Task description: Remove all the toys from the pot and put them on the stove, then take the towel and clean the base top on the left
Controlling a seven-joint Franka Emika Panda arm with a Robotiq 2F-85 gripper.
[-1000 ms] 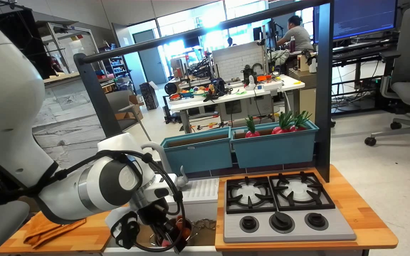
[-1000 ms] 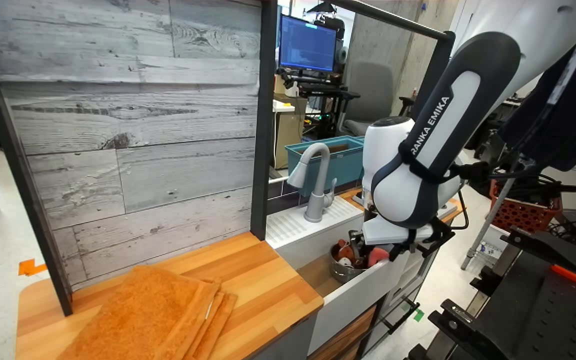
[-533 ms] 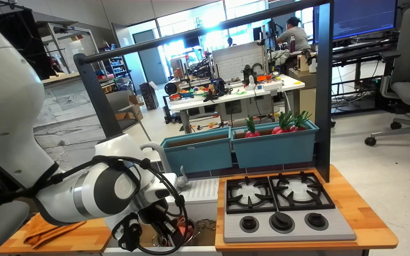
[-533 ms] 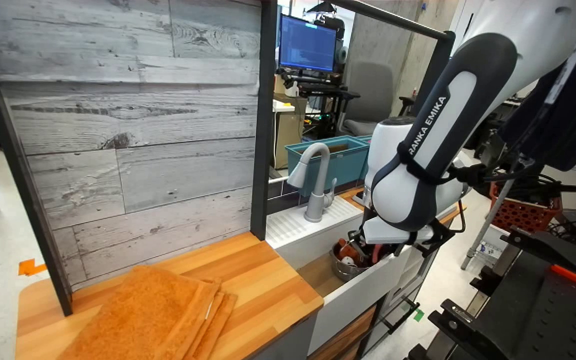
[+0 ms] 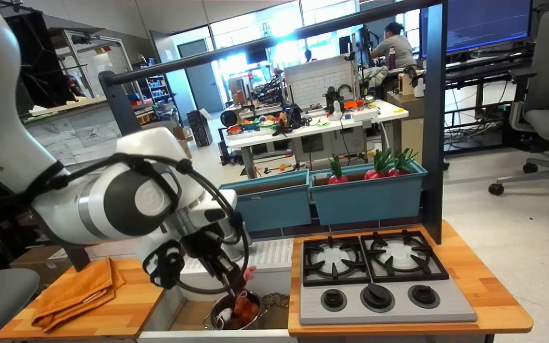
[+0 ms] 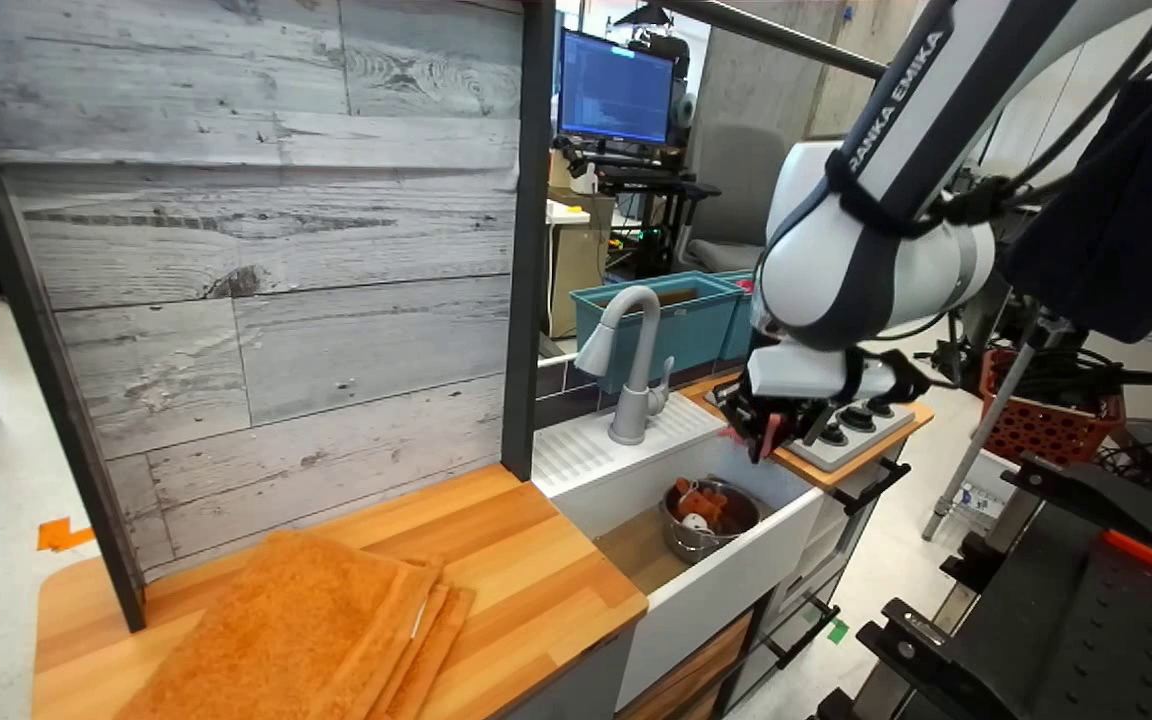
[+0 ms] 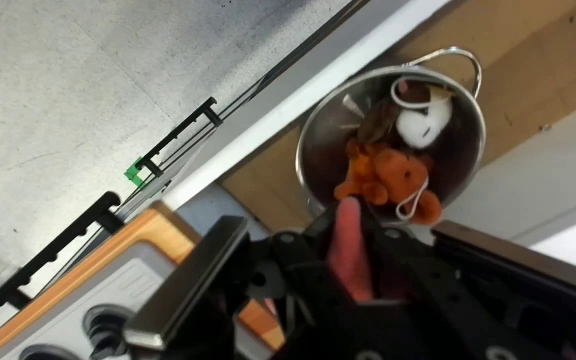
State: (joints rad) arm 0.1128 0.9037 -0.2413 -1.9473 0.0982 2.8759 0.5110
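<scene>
Gripper [image 7: 349, 220]: fingers pinched on the pink toy [image 7: 352, 250], in the air above the sink [image 6: 716, 595].
Pink toy: between the fingertips, higher than the pot rim; in an exterior view a bit pokes out on the right. Fingers hide the rest of its shape.
Pot [image 6: 691, 547]: in the sink, lower than the gripper; clear gap between fingertips and rim in an exterior view.
Orange toy [image 7: 398, 175]: inside the pot, on the side next to the gripper in the wrist view.
White toy [image 7: 424, 124]: inside the pot, near the orange one, farther from the gripper. Brown piece [image 7: 378, 122] beside it, too dim to name.
Stove [image 5: 353, 305]: right of pot and gripper, on the right wooden counter [image 5: 498, 309].
Towel [image 5: 76, 297]: folded, rumpled, on the base top [image 5: 134, 312], well left of the gripper.
Faucet [image 6: 646, 350]: far side of the sink.
</scene>
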